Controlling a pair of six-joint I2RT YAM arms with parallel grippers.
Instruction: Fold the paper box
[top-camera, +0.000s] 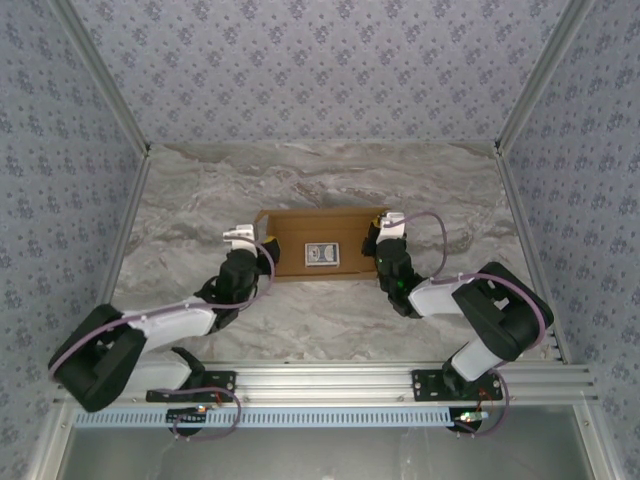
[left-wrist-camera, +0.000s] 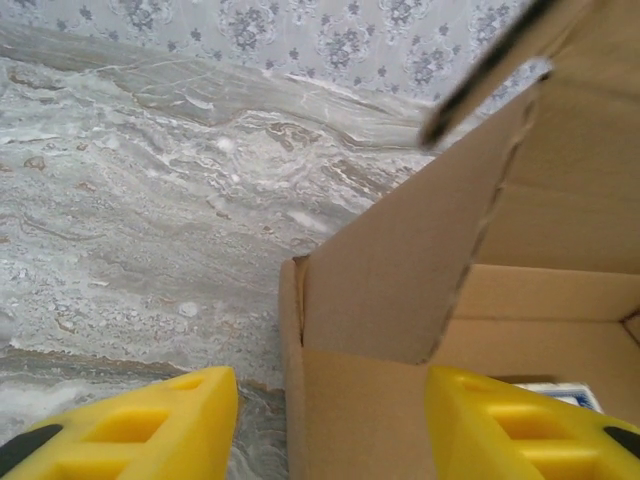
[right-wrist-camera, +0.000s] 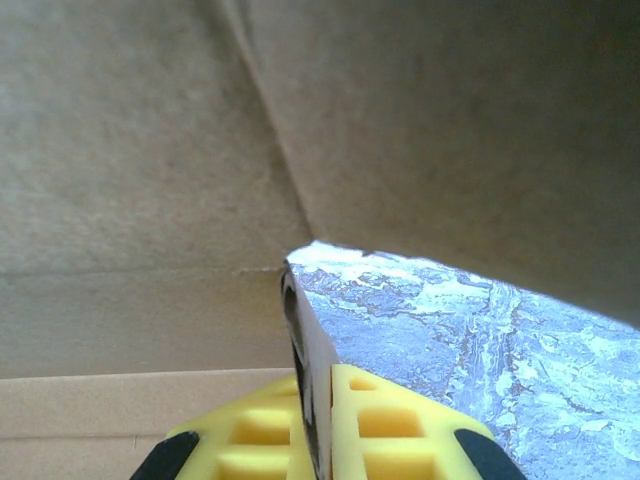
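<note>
Yellow left fingers (left-wrist-camera: 150, 425) sit closest, moulded blocks with ribbed cut-outs, spread wide either side of the left end wall of the paper box (top-camera: 300, 235). One is outside over the table (top-camera: 330, 180) and the other is inside the box. They grip nothing as far as I can see.

From where I stand, the box lies mid-table between the two arms. It is a shallow brown rectangle with its walls raised and a flap rising at the left end. Its board is plain, matte and thin, with a ragged die-cut edge running down that flap. If the left fingers close hard or push sideways, I'd expect that wall to buckle or tear along the cut. The light box could also skate across the smooth, grey-veined marble top.

A small blue patterned card (top-camera: 322, 254) lies flat on the box floor, and a sudden shove might send it sliding under a fold.

Over at the right end, the right fingers (right-wrist-camera: 400, 430) are pinched tight on a thin cardboard panel. Pulling it off its crease line could crush it or leave a crooked fold.
</note>
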